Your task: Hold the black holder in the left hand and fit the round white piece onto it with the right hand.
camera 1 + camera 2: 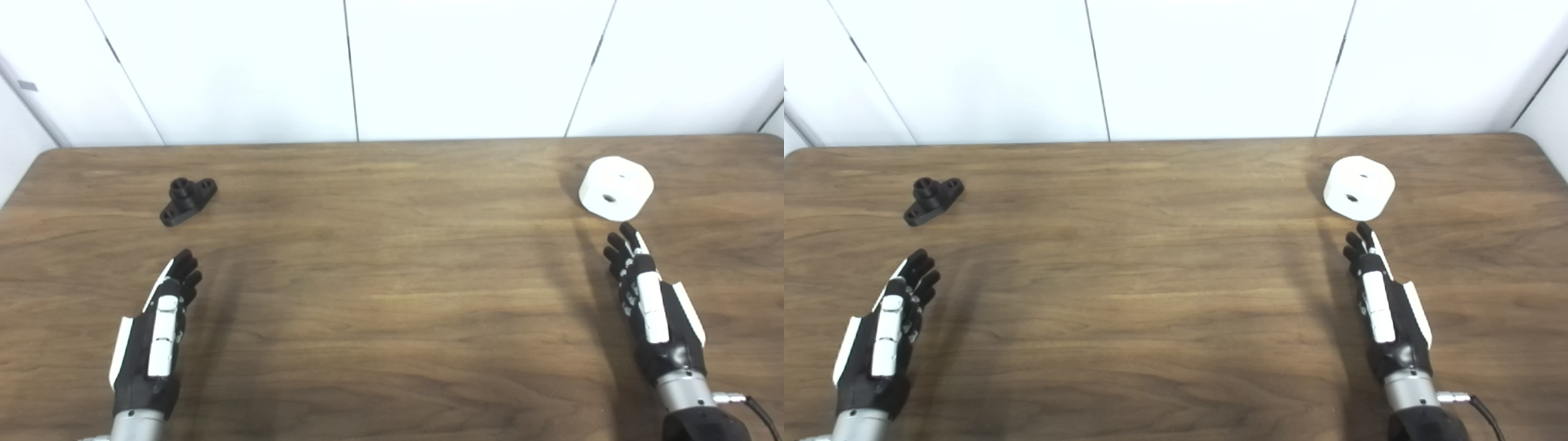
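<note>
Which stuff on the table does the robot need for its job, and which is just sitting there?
Needed:
black holder, lying far left
round white piece, lying far right
left hand, open and empty
right hand, open and empty

Just there:
only the wooden table itself and the white wall behind

A small black holder (188, 200) with a raised centre tube lies flat at far left of the counter (392, 294); the round white piece (616, 187), holed, sits far right.

No readable text, label or number anywhere.
</note>
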